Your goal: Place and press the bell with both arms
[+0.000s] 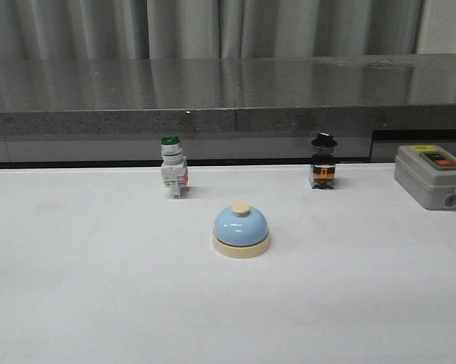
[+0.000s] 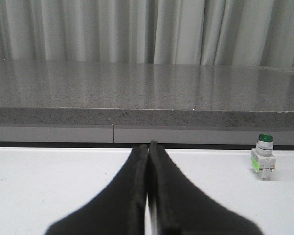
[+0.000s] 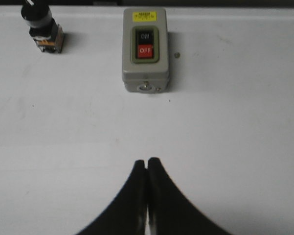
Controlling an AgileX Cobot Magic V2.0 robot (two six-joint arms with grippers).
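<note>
The left arm's black two-fingered gripper [image 2: 148, 149] pointed level across the white table [image 1: 83, 288] toward a grey speckled stone ledge [image 2: 137, 98], its fingers pressed together with nothing between them. The right arm's black two-fingered gripper [image 3: 147, 162] looked down at the table from above, its fingers likewise closed together and empty. Neither arm appeared in the front view. That view alone showed the small light-blue dome-shaped desk bell with a cream round base and cream button on top [image 1: 241, 230]; it stood upright on the table near the middle, in front of the other objects and apart from all of them. Neither wrist view caught the bell. Behind it to the left stood a white push-button switch with a green cap [image 1: 172, 167], which the left wrist view also showed off to one side of the closed fingers. Behind the bell to the right stood a small black-knobbed selector switch with an orange band [image 1: 323, 161], and at the right edge lay a grey box with black and red buttons under a yellow label [image 1: 432, 176]. The right wrist view showed these two side by side beyond its fingertips and made the buttons' lettering, ON and OFF, readable, which the front view did not. Pale pleated curtains [image 1: 212, 26] hung behind the ledge.
</note>
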